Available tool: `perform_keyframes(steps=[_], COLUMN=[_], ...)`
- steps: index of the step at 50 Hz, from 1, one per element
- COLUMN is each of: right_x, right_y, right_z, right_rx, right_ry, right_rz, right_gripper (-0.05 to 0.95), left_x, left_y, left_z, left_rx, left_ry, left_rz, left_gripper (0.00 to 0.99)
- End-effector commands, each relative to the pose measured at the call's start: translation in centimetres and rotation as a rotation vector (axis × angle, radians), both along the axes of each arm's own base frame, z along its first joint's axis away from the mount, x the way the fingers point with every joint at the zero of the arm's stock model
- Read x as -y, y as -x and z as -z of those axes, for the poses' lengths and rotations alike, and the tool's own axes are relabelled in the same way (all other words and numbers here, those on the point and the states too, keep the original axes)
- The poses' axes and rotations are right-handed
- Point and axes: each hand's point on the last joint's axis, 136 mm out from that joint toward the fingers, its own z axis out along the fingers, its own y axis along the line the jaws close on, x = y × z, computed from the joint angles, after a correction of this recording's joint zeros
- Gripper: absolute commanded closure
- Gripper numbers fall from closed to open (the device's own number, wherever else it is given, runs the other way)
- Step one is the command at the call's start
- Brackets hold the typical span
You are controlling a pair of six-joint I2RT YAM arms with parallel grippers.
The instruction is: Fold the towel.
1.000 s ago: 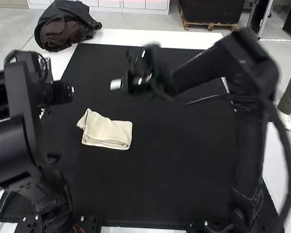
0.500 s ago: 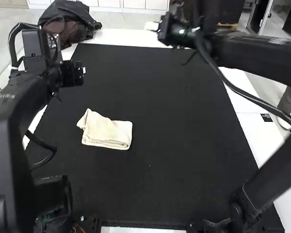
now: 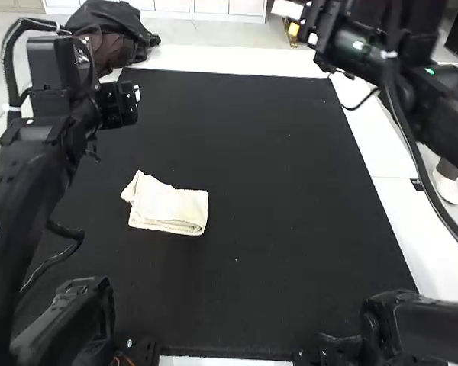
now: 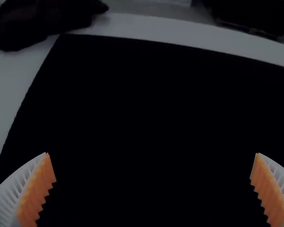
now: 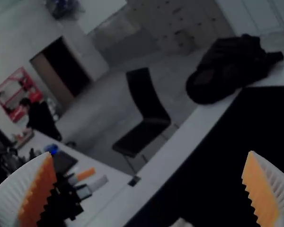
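On the black mat (image 3: 290,252), the towel (image 3: 168,207) lies apart from the left gripper (image 3: 136,94).

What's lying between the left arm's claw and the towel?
Bare black mat lies between the left claw and the towel, in the high view.

A cream towel (image 3: 166,204) is lying folded into a compact bundle on a black mat (image 3: 290,252), one corner poking out.
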Motion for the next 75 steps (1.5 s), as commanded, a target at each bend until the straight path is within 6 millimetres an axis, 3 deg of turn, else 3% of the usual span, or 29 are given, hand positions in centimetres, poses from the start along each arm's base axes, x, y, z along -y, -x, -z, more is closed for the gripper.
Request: perform_keyframes(steps=[1,17,26,31,46,61,70,75], right_x=[0.9,3.2,5.7,6.6,9.1,11.3,14.6,17.5], right_y=[3.0,10.0,12.4,14.7,18.7,22.3,21.2,17.9], right_z=[-1.7,-4.9,-6.0,-6.8,-6.5,-7.4,-8.0,-5.8], right_rx=[-0.015,0.099,0.194,0.281,0.466,0.639,0.688,0.651], right_ry=[-0.083,-0.158,-0.143,-0.144,-0.074,-0.033,0.014,0.122], right_rz=[-0.058,-0.098,0.008,0.048,0.259,0.447,0.686,0.883], right_gripper=[-0.01,-0.01,-0.01,-0.01,-0.01,-0.01,-0.01,-0.01], left_x=[0.5,1.8,2.2,2.5,2.9,2.3,1.3,0.3], left_y=[1.3,5.4,8.6,10.6,15.5,17.3,17.3,16.2], left_z=[-4.5,-9.5,-12.1,-13.4,-14.5,-15.6,-15.7,-14.3], left_rx=[0.121,0.316,0.442,0.513,0.665,0.741,0.75,0.715], left_ry=[0.002,0.005,0.011,0.002,-0.021,-0.033,-0.062,-0.129], left_rz=[0.001,0.029,0.029,0.03,0.015,-0.034,-0.098,-0.155], left_gripper=[0.03,0.03,0.03,0.03,0.03,0.03,0.03,0.03])
